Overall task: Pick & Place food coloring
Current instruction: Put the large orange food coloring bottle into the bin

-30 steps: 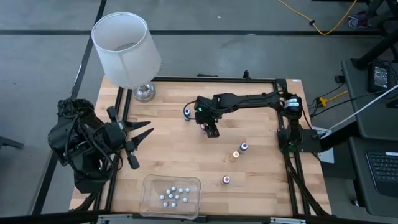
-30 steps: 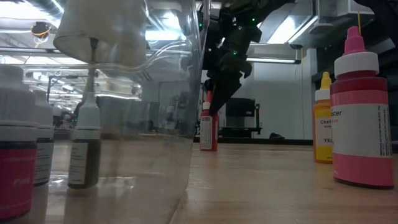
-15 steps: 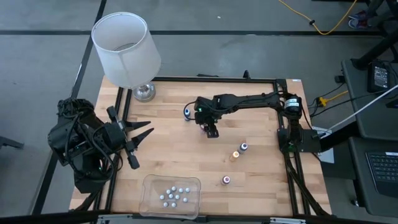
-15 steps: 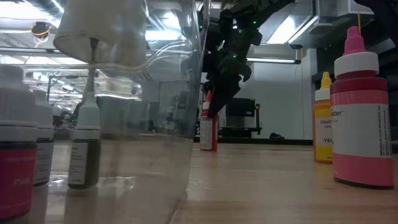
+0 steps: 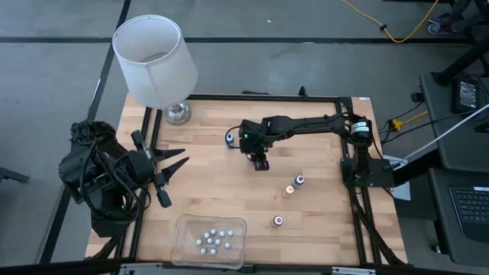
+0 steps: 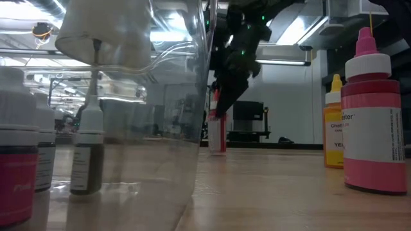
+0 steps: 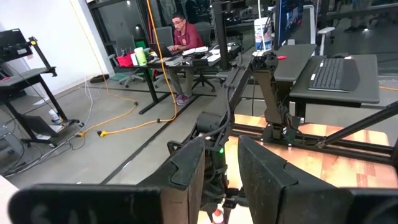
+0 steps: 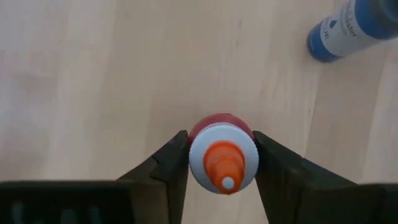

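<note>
A red food coloring bottle (image 8: pixel 222 127) with a white cap and orange tip stands upright on the wooden table (image 5: pixel 214 191), about mid-table. My right gripper (image 8: pixel 222 163) reaches down over it and is shut on it; in the high view the gripper (image 5: pixel 260 161) hides the bottle. The low view shows the bottle (image 6: pixel 217 133) standing on its base. A blue bottle (image 5: pixel 230 137) lies just to its far left. My left gripper (image 5: pixel 177 160) waits open above the table's left edge. My right gripper pinches the red bottle's white cap (image 8: pixel 198 155) between its two fingers, one on each side. The fingers (image 8: pixel 166 163) come from above, slanting steeply down. The bottle stands upright with its base on the table.
Three more small bottles (image 5: pixel 299 180), (image 5: pixel 289 190), (image 5: pixel 278 221) stand toward the near right. A clear tub (image 5: pixel 183 226) holding several bottles sits at the near edge. A white-shaded lamp (image 5: pixel 157 61) stands at the far left corner. A black frame (image 5: pixel 348 137) rims the table.
My right gripper has stayed in place over the red bottle and drawn its fingers in on the cap. The bottle still stands upright on the table.
</note>
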`<state>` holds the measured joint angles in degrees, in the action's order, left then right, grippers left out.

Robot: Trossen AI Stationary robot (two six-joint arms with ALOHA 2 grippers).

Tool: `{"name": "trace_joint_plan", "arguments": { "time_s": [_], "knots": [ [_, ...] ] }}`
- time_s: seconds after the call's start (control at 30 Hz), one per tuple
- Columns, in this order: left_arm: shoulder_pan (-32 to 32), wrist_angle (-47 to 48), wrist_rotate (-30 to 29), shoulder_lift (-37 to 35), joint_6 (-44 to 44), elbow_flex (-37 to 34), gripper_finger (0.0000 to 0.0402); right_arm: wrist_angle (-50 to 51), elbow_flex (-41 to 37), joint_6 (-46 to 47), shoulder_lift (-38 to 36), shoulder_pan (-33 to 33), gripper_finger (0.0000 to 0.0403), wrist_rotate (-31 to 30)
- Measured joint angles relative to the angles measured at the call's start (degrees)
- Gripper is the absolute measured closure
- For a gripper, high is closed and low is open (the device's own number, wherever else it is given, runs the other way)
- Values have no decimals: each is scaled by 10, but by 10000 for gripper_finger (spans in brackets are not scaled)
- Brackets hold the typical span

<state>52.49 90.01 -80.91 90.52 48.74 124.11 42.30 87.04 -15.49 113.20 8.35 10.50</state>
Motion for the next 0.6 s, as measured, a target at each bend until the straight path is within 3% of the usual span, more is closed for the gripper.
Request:
{"name": "trace_joint_plan", "arguments": {
  "time_s": [0.3, 0.6],
  "knots": [
    [0, 0, 0, 0, -13, 0, 309, 88, 102, -30, -32, -47, 250, 0],
    [-2, 0, 0, 0, -26, 0, 309, 145, 233, -69, -43, -143, 242, -2]
  ]
}}
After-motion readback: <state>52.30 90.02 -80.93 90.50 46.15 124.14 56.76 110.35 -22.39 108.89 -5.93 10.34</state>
